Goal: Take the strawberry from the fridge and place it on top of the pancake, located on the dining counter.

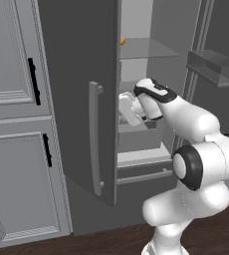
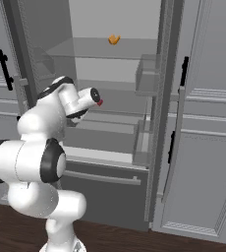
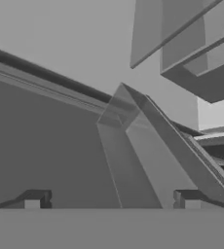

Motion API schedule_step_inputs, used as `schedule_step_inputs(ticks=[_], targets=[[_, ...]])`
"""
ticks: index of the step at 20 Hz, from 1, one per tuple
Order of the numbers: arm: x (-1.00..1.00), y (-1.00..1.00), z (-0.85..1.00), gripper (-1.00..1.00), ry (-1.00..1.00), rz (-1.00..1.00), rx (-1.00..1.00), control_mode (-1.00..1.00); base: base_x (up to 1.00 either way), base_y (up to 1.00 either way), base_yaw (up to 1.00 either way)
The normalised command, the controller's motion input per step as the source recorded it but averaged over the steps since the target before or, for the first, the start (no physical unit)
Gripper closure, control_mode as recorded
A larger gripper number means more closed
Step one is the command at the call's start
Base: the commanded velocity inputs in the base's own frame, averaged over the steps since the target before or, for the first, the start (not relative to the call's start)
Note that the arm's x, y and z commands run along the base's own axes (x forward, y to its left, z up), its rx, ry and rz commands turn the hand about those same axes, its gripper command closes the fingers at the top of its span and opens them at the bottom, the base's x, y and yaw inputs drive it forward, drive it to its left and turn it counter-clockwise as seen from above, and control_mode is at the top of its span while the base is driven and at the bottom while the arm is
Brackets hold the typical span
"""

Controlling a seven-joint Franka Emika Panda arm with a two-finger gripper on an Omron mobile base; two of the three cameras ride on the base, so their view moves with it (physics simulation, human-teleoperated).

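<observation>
In the right base view, the strawberry [image 2: 100,103] shows as a red speck at centre-left, just right of the wrist, on a fridge [image 2: 110,123] shelf. The end effector [image 3: 111,202], fingers spread, seems aimed beside it.

Both doors of the fridge [image 2: 110,123] stood wide, leaving its middle open. Glass shelves [image 2: 105,49] bounded the room above and below; door bins [image 2: 147,74] crowded the right side, near the strawberry [image 2: 100,102].
</observation>
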Motion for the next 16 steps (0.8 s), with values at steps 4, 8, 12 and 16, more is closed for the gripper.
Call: schedule_step_inputs(ticks=[4, 8, 12, 16], targets=[[-0.09, 0.72, 0.0, -1.0, 0.0, 0.14, 0.08, -1.0, 0.0, 0.0, 0.0], [-0.32, 0.62, 0.0, -1.0, 0.0, 0.15, 0.06, -1.0, 0.0, 0.0, 0.0], [-0.38, 0.62, 0.0, -1.0, 0.0, 0.18, 0.05, -1.0, 0.0, 0.0, 0.0], [-0.41, 0.61, 0.0, -1.0, 0.0, 0.2, 0.05, -1.0, 0.0, 0.0, 0.0]])
